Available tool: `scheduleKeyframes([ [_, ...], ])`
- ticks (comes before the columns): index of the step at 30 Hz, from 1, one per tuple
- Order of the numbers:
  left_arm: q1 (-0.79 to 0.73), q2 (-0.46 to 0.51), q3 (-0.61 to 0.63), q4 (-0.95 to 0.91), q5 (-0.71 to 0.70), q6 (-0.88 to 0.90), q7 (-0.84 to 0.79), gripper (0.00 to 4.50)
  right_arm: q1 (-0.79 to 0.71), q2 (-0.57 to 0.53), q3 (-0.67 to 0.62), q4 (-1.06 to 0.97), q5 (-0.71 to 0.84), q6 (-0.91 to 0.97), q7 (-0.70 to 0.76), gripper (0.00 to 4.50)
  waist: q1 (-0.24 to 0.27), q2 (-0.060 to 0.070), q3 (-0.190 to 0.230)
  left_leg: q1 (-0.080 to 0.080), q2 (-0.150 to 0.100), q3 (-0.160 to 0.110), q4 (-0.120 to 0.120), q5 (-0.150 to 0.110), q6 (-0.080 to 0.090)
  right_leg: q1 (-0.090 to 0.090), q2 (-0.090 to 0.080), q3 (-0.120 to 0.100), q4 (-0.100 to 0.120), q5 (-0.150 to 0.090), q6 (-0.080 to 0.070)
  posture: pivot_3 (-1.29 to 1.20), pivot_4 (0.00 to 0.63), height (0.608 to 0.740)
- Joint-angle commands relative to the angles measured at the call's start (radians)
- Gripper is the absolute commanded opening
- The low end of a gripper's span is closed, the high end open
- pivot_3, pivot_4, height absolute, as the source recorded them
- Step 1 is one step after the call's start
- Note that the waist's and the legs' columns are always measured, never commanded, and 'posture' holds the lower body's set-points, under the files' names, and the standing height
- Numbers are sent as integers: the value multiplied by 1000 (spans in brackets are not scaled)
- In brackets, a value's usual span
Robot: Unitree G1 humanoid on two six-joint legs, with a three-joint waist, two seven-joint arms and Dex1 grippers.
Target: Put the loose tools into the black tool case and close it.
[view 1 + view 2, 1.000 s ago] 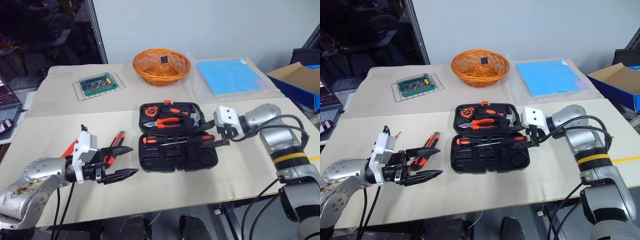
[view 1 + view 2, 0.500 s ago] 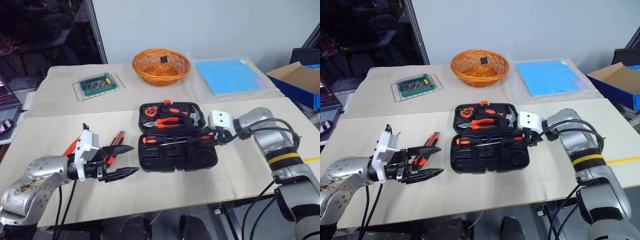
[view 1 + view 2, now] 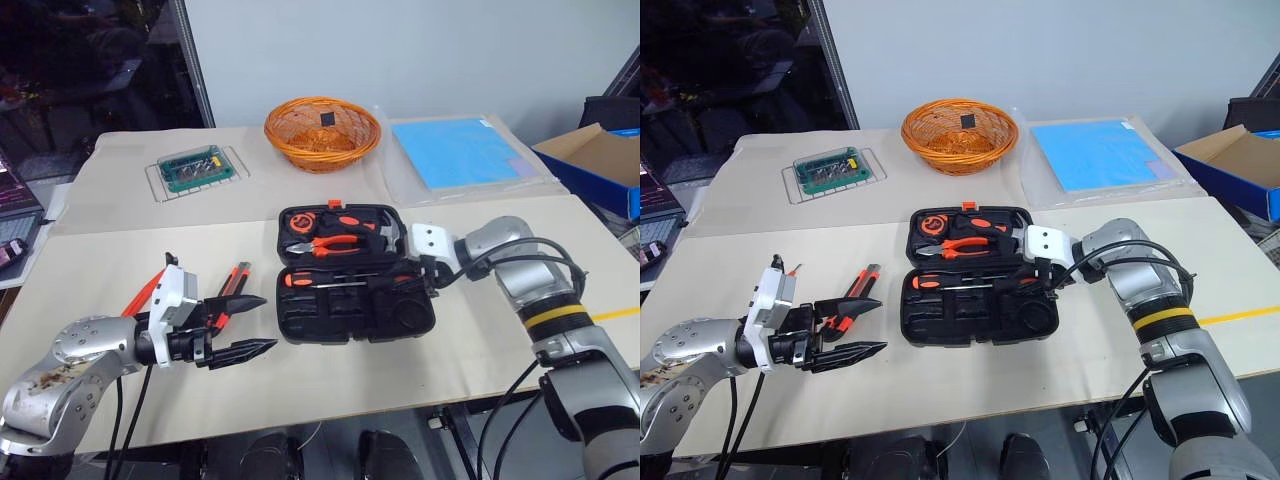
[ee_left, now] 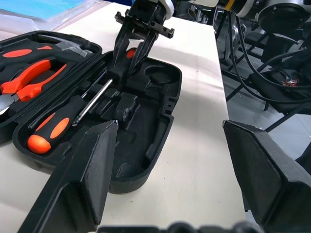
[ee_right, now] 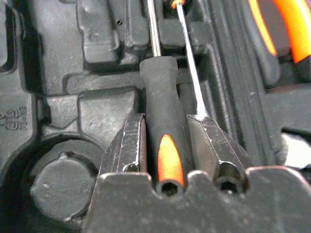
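The black tool case [image 3: 400, 318] lies open at the table's middle. In its near half, one orange-and-black screwdriver [image 3: 305, 280] rests in a slot. A second one's handle [image 5: 163, 131] lies at the case's right end, and my right gripper [image 3: 430, 282] is shut on it, a finger pressed on each side. My left gripper [image 3: 263, 322] hovers open and empty, left of the case. Behind it on the table lie an orange-black utility knife [image 3: 236, 280] and a slim orange screwdriver [image 3: 145, 295].
Orange pliers [image 3: 335, 241], a tape measure and a hammer fill the case's far half. At the back stand a green bit box [image 3: 198, 165], an orange basket [image 3: 322, 130] and a blue sheet [image 3: 460, 150]. A blue cardboard box [image 3: 600, 160] sits off the table's right.
My right gripper's fingers have closed on the screwdriver handle at the case's right end. The left arm has kept still.
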Motion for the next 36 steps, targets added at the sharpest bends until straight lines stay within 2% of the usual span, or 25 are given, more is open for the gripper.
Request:
scheduleKeyframes([
  [1, -2, 5, 5, -19, -1, -27, -9, 3711, 10, -10, 2, -30, -10, 13, 3, 979, 0, 0, 0, 0, 0, 0, 0, 0, 0, 0, 0, 0, 0, 0, 0, 0, 150, 740],
  [2, -2, 5, 4, -19, -1, -28, -10, 3711, 11, -11, 3, -28, -12, 17, 5, 979, 0, 0, 0, 0, 0, 0, 0, 0, 0, 0, 0, 0, 0, 0, 0, 0, 150, 740],
  [4, -1, 6, 3, -18, -1, -30, -11, 3711, 19, -17, -4, -37, 8, 34, 35, 1985, 1, 0, 0, 0, 0, 0, 0, 0, 0, 0, 0, 0, 0, 0, 0, 0, 150, 740],
  [8, -1, 5, 3, -12, 1, -32, -14, 3711, 33, -34, -32, -96, 46, 17, 53, 3266, 3, 0, 0, 0, 0, 0, 0, 0, 0, 0, 0, 0, 0, 0, 0, 0, 150, 740],
  [13, -3, 1, -2, -4, 7, -37, -17, 3711, 38, -48, -104, -185, 169, 110, 89, 3266, 2, 0, 0, 0, 0, 0, -1, 1, 2, 0, 0, 0, -1, 0, 0, 0, 150, 740],
  [15, -5, -4, -4, -1, 9, -40, -14, 3711, 37, -35, -155, -225, 243, 235, 64, 3266, 2, 0, 0, 0, 0, 0, -1, 1, 2, 0, 0, 0, -1, 0, 0, 0, 150, 740],
  [18, -1, -10, -4, 1, 14, -46, -12, 3711, 86, 23, -266, -318, 325, 364, -103, 2532, 2, 0, 0, 0, 0, -1, -1, 0, 0, 0, 0, 0, 0, 0, 0, 0, 150, 740],
  [20, 3, -13, -4, 0, 19, -49, -11, 3711, 167, 56, -310, -432, 339, 419, -215, 1827, 3, 0, 0, 0, 0, -1, -1, 0, -1, 0, 0, -1, 0, 0, 0, 0, 150, 740],
  [25, 2, -12, -7, 2, 21, -56, -10, 3711, 402, 154, -311, -695, 279, 468, -485, 98, 11, 0, 0, -1, 0, -1, -2, -1, -2, -1, -1, -1, 0, 0, -1, 0, 150, 740],
  [30, -18, -9, -20, 19, 25, -58, -19, 3711, 505, 160, -203, -710, 140, 449, -621, 38, 4, 0, 0, -1, 0, 0, -2, -1, -2, -1, 0, -1, 0, -1, 0, 0, 150, 740],
  [34, -37, -6, -34, 45, 35, -66, -35, 3711, 536, 84, -37, -644, 37, 419, -561, 38, 3, 0, 0, 1, 0, 0, -2, -1, -3, 0, 0, -1, 0, -3, 4, 0, 150, 740],
  [36, -37, -5, -36, 57, 50, -77, -44, 3711, 525, 63, 7, -599, -15, 385, -572, 38, 3, -2, -2, 6, 0, 0, -2, -1, -3, 0, 0, -1, 0, -6, 7, 0, 150, 740],
])
